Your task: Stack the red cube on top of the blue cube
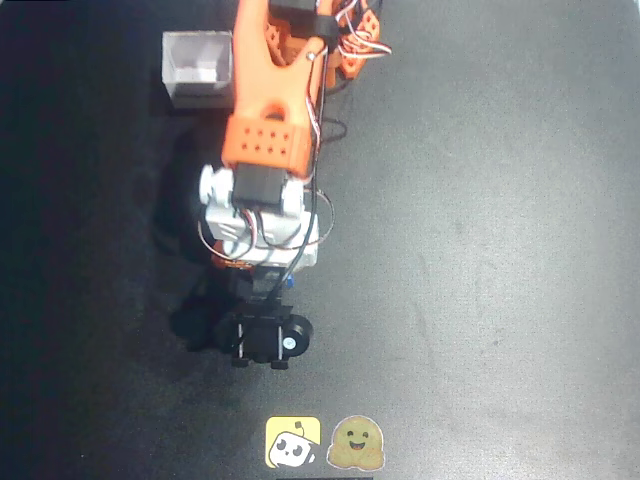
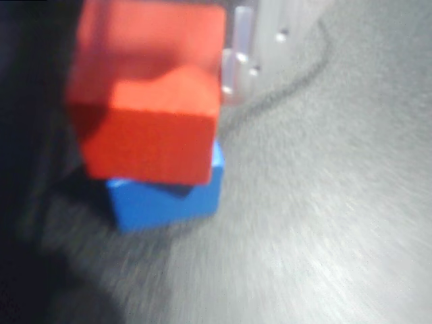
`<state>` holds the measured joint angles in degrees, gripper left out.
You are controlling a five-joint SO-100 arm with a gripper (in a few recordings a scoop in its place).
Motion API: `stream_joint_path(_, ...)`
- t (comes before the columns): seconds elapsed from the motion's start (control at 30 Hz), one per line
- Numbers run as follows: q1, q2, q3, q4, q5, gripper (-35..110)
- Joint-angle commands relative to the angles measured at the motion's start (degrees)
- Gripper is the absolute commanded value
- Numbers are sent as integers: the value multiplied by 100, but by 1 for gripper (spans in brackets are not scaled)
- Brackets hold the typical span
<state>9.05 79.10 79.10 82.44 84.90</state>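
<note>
Red cube (image 2: 148, 101) atop blue cube (image 2: 169, 196), slightly skewed

From above, the arm (image 1: 270, 150) covers both cubes and the gripper's jaws. In the wrist view everything is smeared: the red cube (image 2: 152, 101) hides most of the blue cube (image 2: 169, 199) beneath it, and the clear finger (image 2: 239, 50) beside it is cut by the top edge.
</note>
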Motion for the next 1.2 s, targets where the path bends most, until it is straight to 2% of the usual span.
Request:
stream_joint_path(0.0,-105,677,-448,185,-97,28)
stream_joint_path(0.03,-132,879,-369,185,-97,26)
stream_joint_path(0.17,-264,1881,571,35,-123,0)
stream_joint_path(0.27,-281,2953,1854,-448,-123,0)
stream_joint_path(0.5,-290,6214,5748,-2558,-123,0)
stream_joint_path(0.9,-290,7471,7603,-3630,-123,0)
stream_joint_path(1.17,-299,8613,8437,-3639,-123,0)
